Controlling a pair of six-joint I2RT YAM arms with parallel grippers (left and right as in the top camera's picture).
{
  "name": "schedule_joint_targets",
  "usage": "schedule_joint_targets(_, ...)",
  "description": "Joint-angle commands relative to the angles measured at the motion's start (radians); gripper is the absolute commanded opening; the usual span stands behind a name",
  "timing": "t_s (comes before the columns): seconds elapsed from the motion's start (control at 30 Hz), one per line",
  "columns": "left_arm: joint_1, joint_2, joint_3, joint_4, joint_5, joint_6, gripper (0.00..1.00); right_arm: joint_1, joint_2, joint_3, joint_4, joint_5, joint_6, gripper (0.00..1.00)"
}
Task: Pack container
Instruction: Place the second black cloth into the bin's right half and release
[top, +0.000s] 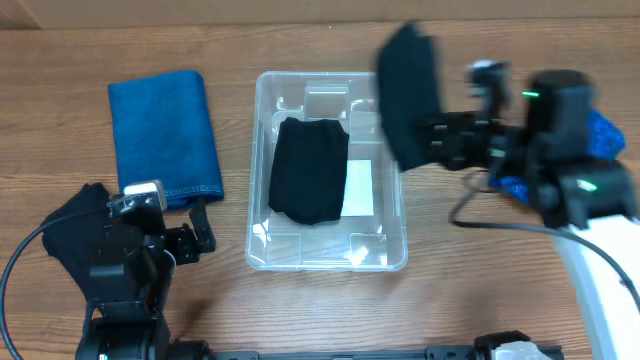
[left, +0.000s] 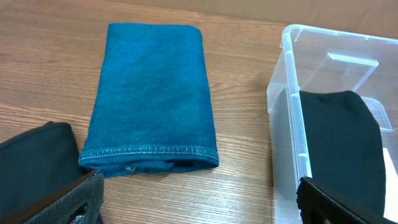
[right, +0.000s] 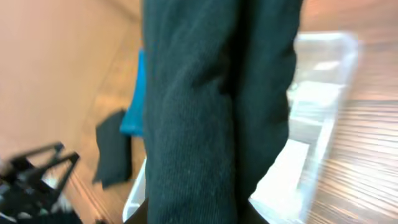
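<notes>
Seeming partly done, had one black cloth (top: 310, 170) inside the container (top: 330, 262) on the bench (top: 60, 60), a second cloth (top: 408, 95) clamped in the right tool (top: 433, 135) over its rim, and a blue cloth (top: 165, 135) unpacked near the spread, empty left tool (top: 197, 240).

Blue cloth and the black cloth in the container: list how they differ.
The blue cloth lies on the table left of the container; the black cloth lies inside it. The blue cloth is longer, with a stitched hem showing; the black cloth shows none. Both are folded and lie flat.
</notes>
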Motion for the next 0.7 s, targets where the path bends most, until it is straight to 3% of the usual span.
schedule_joint_targets(0.0,0.005,0.001,0.025,0.003,-0.010,0.022,1.00,0.130,0.151,0.022,0.058,0.101,-0.005,0.04)
schedule_joint_targets(0.23,0.005,0.001,0.025,-0.003,-0.010,0.023,1.00,0.180,0.399,0.022,0.165,0.206,0.082,0.04)
schedule_joint_targets(0.33,0.005,0.001,0.025,-0.003,-0.010,0.023,1.00,0.180,0.446,0.018,0.165,0.307,0.183,0.04)
schedule_joint_targets(0.6,0.005,0.001,0.025,-0.003,-0.010,0.023,1.00,0.207,0.520,0.018,0.121,0.317,0.214,0.04)
schedule_joint_targets(0.67,0.005,0.001,0.025,-0.003,-0.010,0.023,1.00,0.209,0.520,0.018,0.123,0.316,0.214,0.29)
